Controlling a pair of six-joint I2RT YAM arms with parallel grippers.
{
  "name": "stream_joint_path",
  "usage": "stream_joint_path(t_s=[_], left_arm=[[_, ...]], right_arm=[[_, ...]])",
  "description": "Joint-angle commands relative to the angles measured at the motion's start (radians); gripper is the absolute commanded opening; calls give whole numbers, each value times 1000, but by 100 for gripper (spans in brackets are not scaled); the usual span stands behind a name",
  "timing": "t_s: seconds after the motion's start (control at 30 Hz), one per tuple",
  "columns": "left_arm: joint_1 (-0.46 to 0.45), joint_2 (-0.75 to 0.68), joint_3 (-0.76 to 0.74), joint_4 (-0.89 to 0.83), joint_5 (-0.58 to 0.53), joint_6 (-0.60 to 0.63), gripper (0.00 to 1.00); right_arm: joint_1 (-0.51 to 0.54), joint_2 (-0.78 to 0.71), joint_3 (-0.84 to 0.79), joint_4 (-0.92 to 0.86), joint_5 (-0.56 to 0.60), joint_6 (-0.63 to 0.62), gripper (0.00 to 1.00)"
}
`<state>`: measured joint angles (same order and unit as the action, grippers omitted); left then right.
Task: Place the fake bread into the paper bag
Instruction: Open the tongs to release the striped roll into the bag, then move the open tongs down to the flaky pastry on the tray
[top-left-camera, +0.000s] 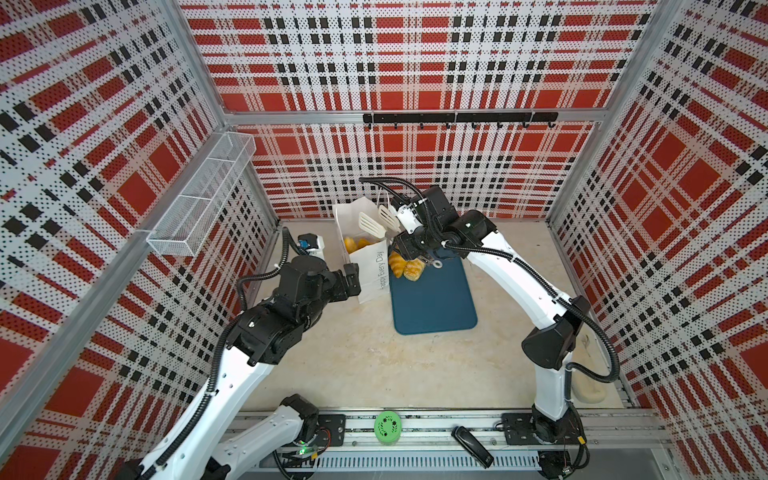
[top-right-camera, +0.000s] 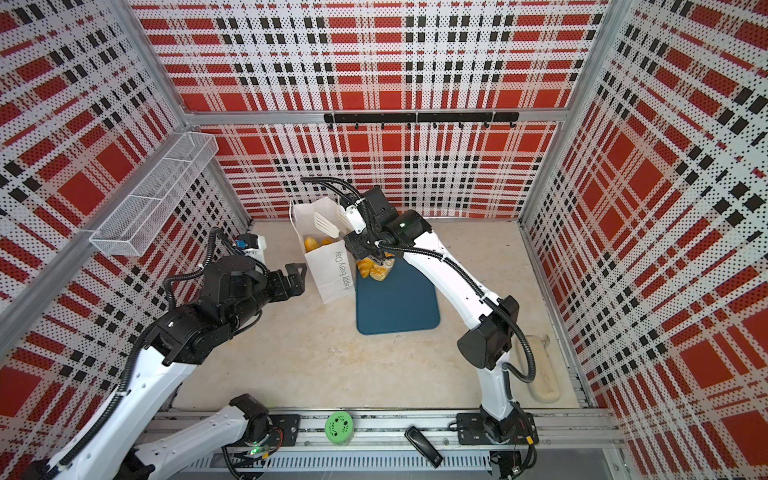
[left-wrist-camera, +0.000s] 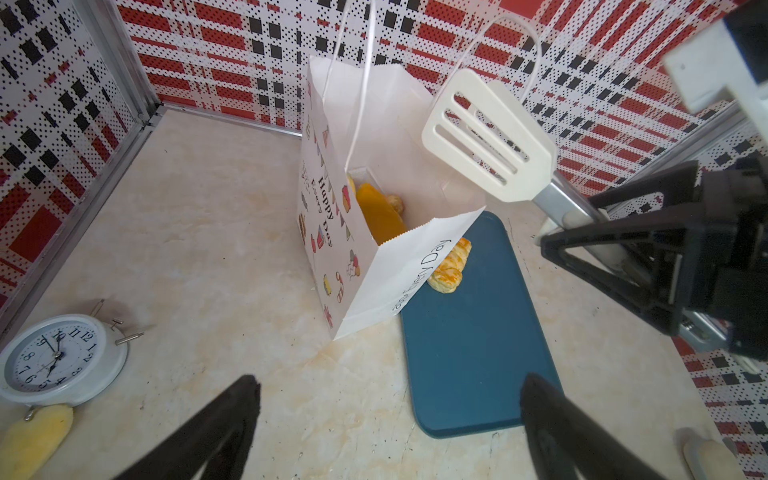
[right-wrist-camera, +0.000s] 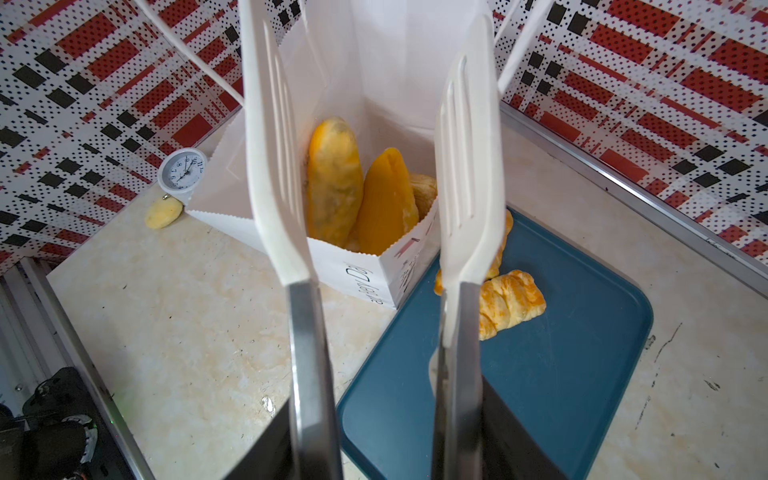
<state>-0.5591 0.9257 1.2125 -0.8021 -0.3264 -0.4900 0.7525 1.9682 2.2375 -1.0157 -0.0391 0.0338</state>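
The white paper bag stands open at the back, its corner on the dark-teal tray. Several pieces of fake bread stand inside it. Two striped pastries lie on the tray's far end beside the bag. My right gripper is shut on white slotted tongs. The tong blades stand apart over the bag's mouth with nothing between them. My left gripper is open and empty, just left of the bag.
A white alarm clock and a pale yellow lump sit left of the bag. A beige object lies by the right wall. A wire basket hangs on the left wall.
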Motion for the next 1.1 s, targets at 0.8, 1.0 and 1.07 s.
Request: stream_joint_path(t_s=[0.8,1.0,1.07], left_arm=[[-286,-20,-54,21,-424,-86,99],[-333,-26,-72,21,-459,-104,99],[-344,-24,-76,24,-462,-115,99]], right_arm=[[-74,-380,-426,82,190,65,57],[-96,-425,-552,78,214,103,57],[-103,-431,-594,76,218,117,56]])
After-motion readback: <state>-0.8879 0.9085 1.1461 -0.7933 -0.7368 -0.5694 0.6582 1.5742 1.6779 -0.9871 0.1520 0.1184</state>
